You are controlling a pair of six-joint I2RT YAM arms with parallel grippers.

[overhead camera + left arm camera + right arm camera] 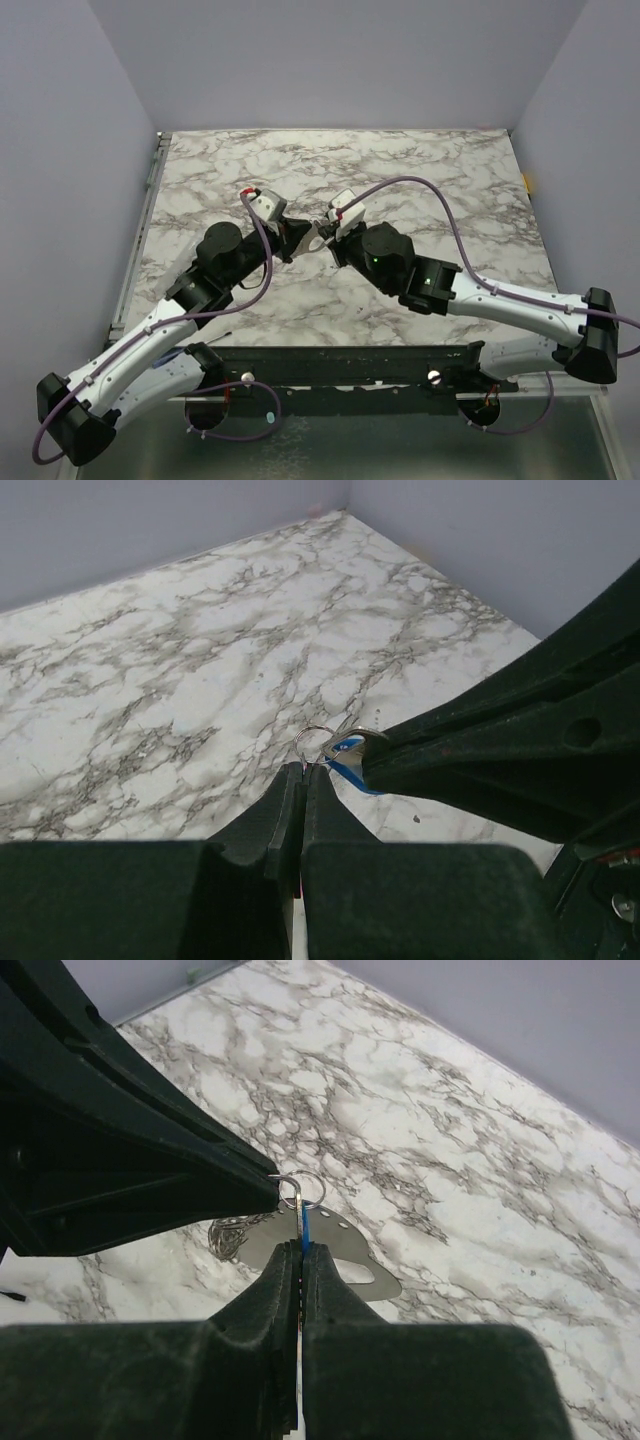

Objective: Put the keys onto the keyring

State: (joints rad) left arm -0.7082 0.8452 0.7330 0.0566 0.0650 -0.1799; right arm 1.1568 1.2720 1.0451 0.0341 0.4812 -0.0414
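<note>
Both grippers meet above the middle of the marble table. My left gripper (302, 768) (303, 236) is shut, its tips pinching the rim of the keyring (315, 738), a small round loop of thin grey wire. My right gripper (301, 1245) (324, 232) is shut on a tiny key with a blue head (304, 1228), seen edge-on. In the left wrist view the blue key (347, 753) lies against the keyring, at the tips of the right fingers (470, 750). The keyring (303, 1187) sits just above the key's tip. Whether the key is threaded on it I cannot tell.
A flat grey metal plate (350, 1252) with small holes and a large cut-out hangs in the air between the grippers. A silvery tangle (230, 1235) shows beside it. Grey walls close in the table at the back and sides.
</note>
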